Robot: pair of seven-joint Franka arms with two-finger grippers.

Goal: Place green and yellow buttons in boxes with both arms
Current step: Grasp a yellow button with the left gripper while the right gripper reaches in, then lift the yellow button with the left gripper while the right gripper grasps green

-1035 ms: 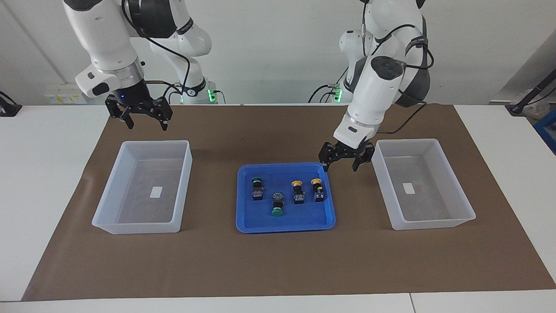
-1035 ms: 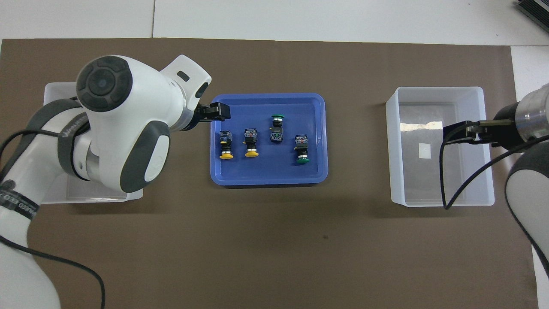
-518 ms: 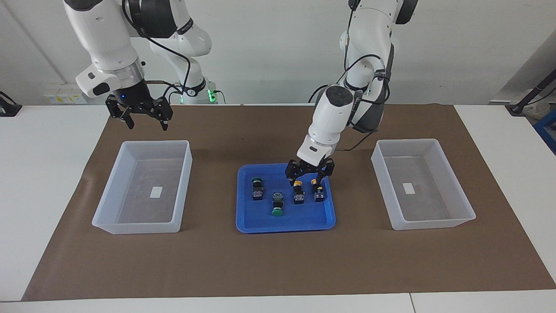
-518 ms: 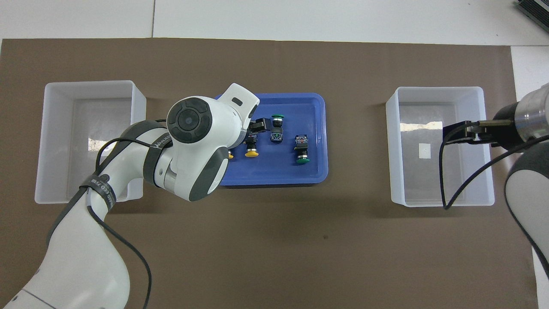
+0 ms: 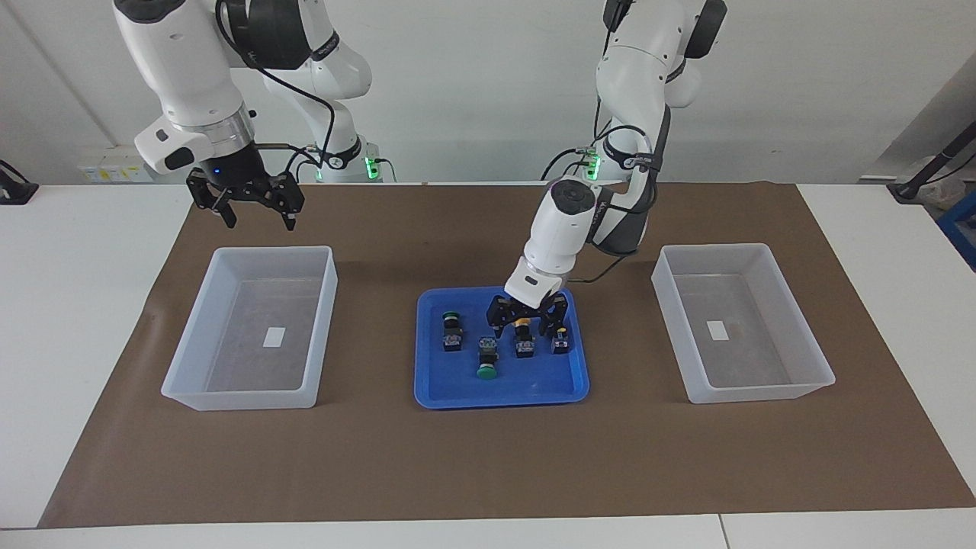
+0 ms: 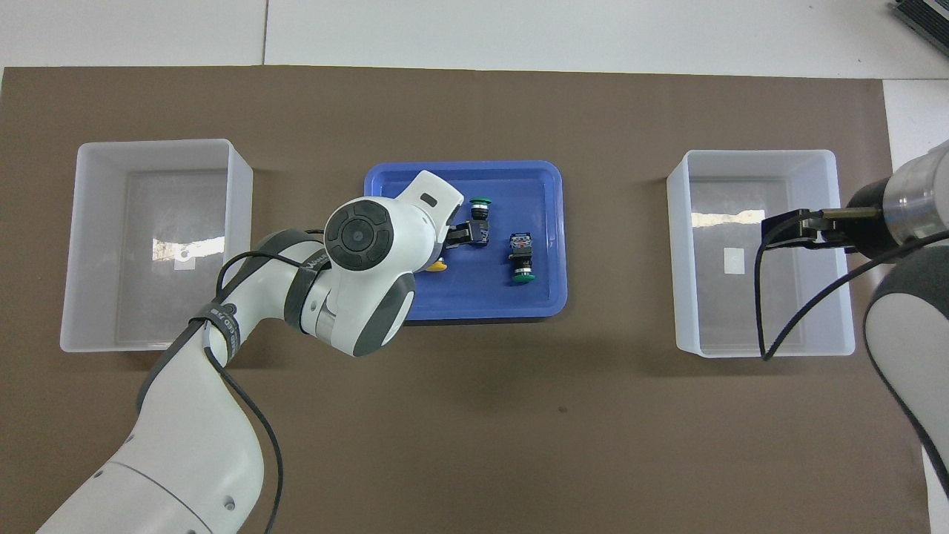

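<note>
Since the earlier frame, the left gripper has descended from beside the blue tray into it; its open fingers now straddle a yellow button, with contact not confirmable. A second yellow button lies just beside it, toward the left arm's end of the tray. One green button lies toward the right arm's end of the tray, and the other green button lies farther from the robots. The right gripper waits with fingers spread, raised over the box at its end. The other box sits at the left arm's end. Both boxes hold no buttons.
</note>
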